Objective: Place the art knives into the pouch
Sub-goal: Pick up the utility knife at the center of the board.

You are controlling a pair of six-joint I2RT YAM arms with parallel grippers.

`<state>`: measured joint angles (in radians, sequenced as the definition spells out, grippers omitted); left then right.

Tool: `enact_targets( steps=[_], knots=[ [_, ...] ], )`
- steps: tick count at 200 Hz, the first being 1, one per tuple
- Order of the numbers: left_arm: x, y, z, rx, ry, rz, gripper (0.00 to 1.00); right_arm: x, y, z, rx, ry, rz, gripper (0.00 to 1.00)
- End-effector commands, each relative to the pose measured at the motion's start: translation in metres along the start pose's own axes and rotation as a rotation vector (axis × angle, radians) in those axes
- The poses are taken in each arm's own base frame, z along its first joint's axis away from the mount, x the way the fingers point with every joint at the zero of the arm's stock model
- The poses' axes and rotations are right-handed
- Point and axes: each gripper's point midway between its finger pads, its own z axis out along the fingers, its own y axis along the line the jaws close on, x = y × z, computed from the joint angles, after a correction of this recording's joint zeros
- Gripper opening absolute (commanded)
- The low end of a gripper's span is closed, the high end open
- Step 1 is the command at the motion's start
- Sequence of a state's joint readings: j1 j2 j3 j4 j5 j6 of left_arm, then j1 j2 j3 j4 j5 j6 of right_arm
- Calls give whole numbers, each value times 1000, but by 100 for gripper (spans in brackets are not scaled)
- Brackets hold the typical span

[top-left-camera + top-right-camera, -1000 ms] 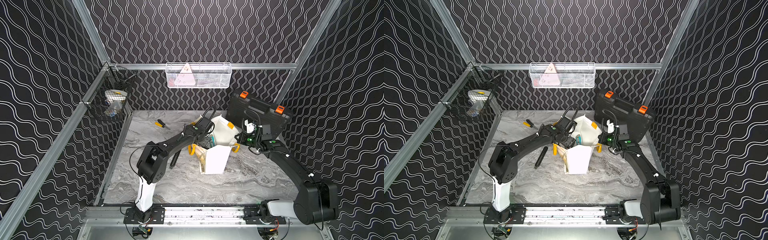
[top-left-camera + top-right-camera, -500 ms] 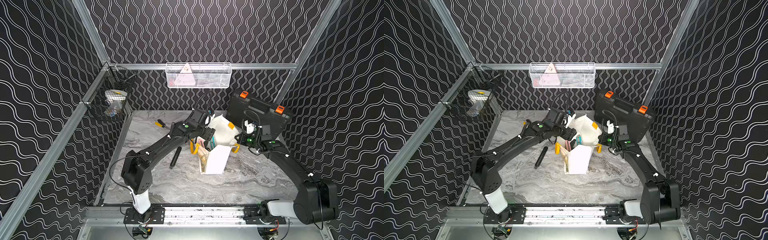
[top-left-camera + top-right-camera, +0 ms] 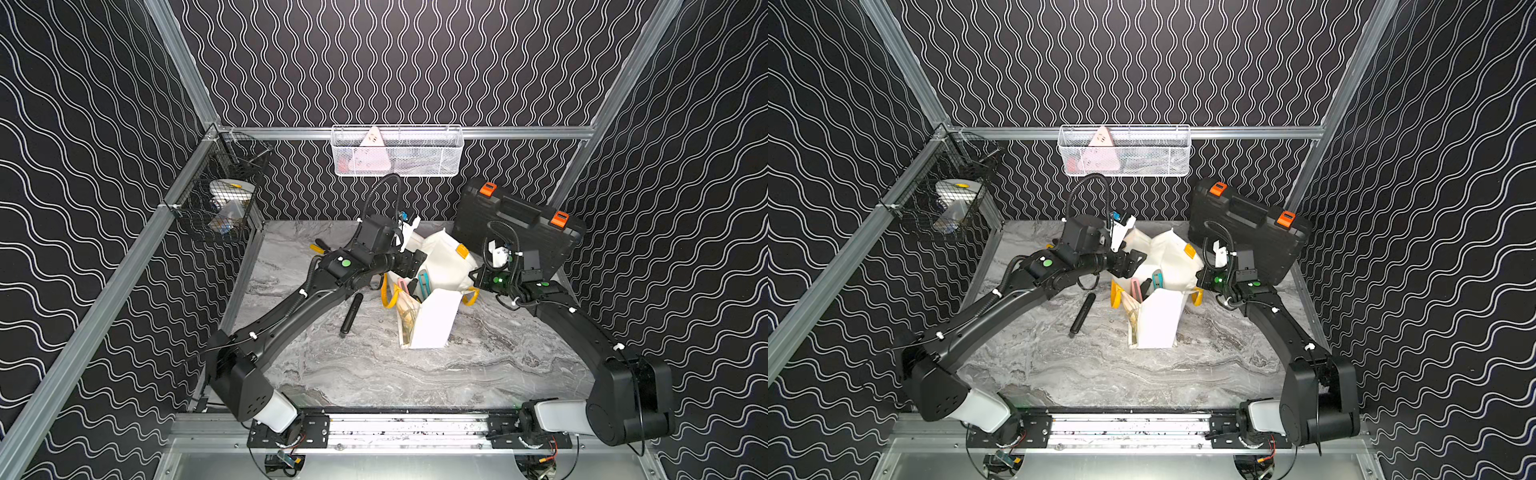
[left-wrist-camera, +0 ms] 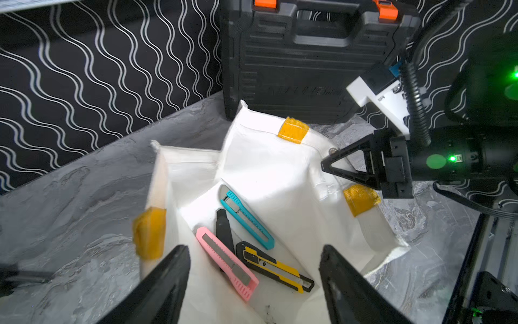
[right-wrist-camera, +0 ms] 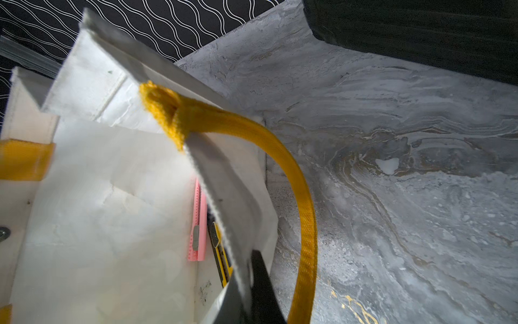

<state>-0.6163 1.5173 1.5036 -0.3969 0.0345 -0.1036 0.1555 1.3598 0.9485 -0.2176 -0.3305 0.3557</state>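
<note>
Pouch [image 3: 432, 320] stands upright near the middle of the marble tabletop [image 3: 374, 365], mouth open wide, printed yellowish face turned toward the left arm's side. Contents per left wrist view: teal knife [image 4: 246, 218], pink knife [image 4: 227, 262] and yellow-and-black knife [image 4: 273, 266] lie side by side on the pouch's white inner cloth, with a black slim tool [image 4: 224, 230] between the teal and pink ones. Which of these is the task's art knife: cannot tell. The teal and pink bodies also show through the mouth in both top views. Left gripper [image 4: 253, 248] hangs above the pouch mouth, jaws spread wide, nothing between them, not touching cloth or knives. Right gripper [image 4: 326, 165] is closed on the pouch's rim on the side nearest the right arm, beside a yellow handle [image 5: 302, 196] that loops down outside the bag; right wrist view shows the cloth edge pinched at the finger. A black pen-like tool [image 3: 351, 311] lies on the table just beside the pouch, under the left forearm. Black case [image 3: 515, 228] with orange latches leans behind the right gripper. White wire basket [image 3: 397, 156] hangs on the back rail.
</note>
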Motion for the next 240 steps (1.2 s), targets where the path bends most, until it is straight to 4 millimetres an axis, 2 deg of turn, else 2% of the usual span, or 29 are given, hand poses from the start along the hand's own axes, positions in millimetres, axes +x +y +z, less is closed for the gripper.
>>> enact_targets(
  steps=[1,21,58,94,128,158,200,240],
  knots=[
    [-9,22,-21,-111,-58,-25,78,-4,3,0,-14,-15,-9,0],
    [-4,44,-43,-197,-85,-62,81,-4,3,-1,-14,-15,-9,0],
    [25,96,-78,-420,-41,-123,83,-4,5,-1,-20,-18,-11,0],
    [59,129,-92,-539,1,-210,85,-2,5,0,-26,-14,-8,0],
    [102,154,-82,-610,100,-303,85,-2,4,-1,-22,-12,-12,0],
    [147,172,-59,-606,220,-385,85,-1,4,0,-22,-9,-11,0],
    [203,176,-20,-573,412,-424,82,1,2,1,-18,-7,-10,0],
    [247,179,-5,-601,506,-443,78,2,1,3,-20,-2,-6,0]
  ],
)
